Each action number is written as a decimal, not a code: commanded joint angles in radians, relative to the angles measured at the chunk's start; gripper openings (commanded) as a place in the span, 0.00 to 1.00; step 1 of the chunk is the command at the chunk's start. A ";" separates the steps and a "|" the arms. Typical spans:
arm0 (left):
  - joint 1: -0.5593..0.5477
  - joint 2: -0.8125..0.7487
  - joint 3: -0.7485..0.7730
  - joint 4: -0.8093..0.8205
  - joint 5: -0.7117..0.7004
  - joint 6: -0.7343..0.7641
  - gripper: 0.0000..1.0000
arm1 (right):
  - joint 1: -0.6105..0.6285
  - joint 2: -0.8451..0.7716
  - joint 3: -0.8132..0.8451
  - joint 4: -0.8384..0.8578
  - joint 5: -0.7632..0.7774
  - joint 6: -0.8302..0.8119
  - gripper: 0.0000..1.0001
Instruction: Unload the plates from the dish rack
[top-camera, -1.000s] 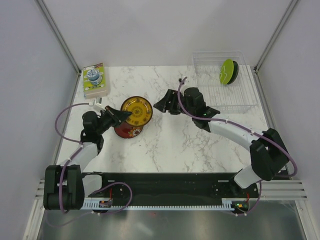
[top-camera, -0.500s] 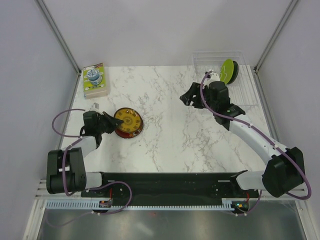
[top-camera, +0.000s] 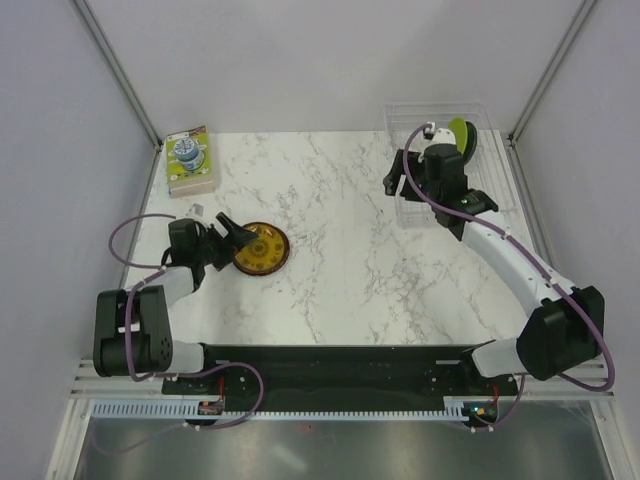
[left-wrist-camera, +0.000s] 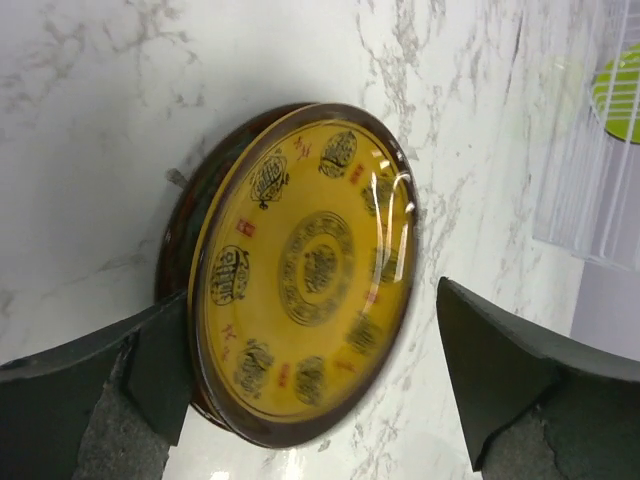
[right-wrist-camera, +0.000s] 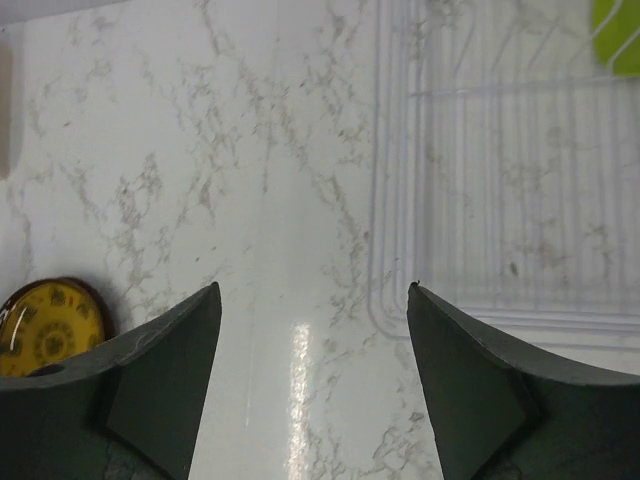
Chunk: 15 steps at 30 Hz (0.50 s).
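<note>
On the marble (top-camera: 340, 260), the yellow-gold plate (left-wrist-camera: 310, 270) lies between fingers (left-wrist-camera: 80, 400) of the open left hand (top-camera: 231, 237); right hand (right-wrist-camera: 313, 290) open too.

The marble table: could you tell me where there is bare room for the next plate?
The widest bare patch is mid-table, between the yellow plate and the dish rack, down to the near edge. The far strip between the box and the rack is also free. Crowded: the left, around the left gripper, and the far right corner.
</note>
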 joint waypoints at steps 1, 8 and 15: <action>0.008 -0.049 0.029 -0.148 -0.068 0.063 1.00 | -0.025 0.071 0.171 -0.085 0.310 -0.140 0.83; 0.006 -0.220 0.080 -0.306 -0.187 0.082 1.00 | -0.134 0.262 0.349 -0.088 0.481 -0.241 0.87; 0.003 -0.345 0.152 -0.322 -0.123 0.082 1.00 | -0.275 0.581 0.614 -0.065 0.390 -0.272 0.83</action>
